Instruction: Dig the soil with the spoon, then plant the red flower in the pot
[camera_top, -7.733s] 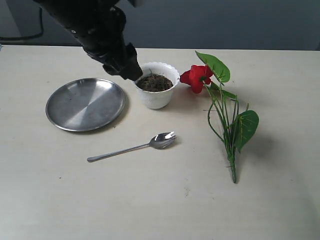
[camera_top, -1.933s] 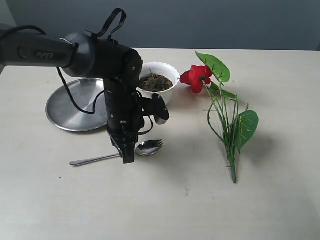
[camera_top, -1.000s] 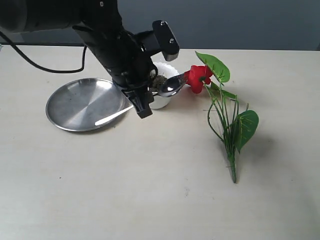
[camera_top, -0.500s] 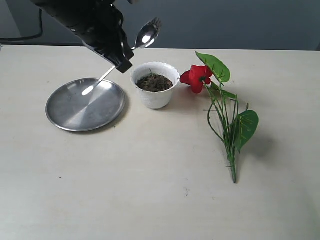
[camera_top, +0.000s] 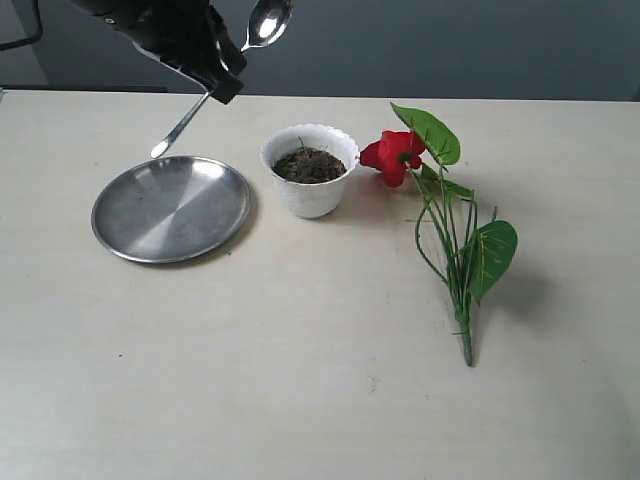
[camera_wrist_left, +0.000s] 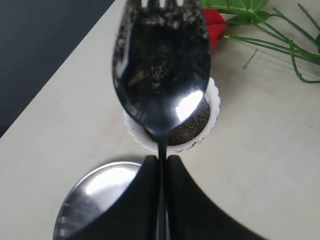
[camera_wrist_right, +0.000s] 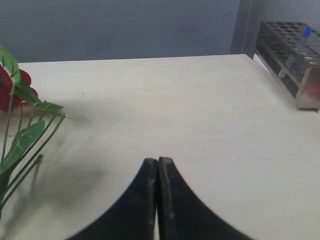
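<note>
Pale worktop (camera_top: 300, 400): left hand (camera_wrist_left: 160, 162) pinches the spoon (camera_wrist_left: 160, 75) by its handle, bowl high at the pot's (camera_top: 310, 195) eleven o'clock. Stiff, slick, light metal, likely to swivel; right hand (camera_wrist_right: 158, 162) closed, empty; flower (camera_top: 395, 155) lies at three o'clock.

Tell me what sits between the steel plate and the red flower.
The white pot, filled with soil, stands between the plate and the red flower. The exterior view shows it.

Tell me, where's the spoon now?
The spoon is in the air, clamped in the left arm's jaws, upper left in the exterior view, above the steel plate's far edge, left of the pot.
</note>
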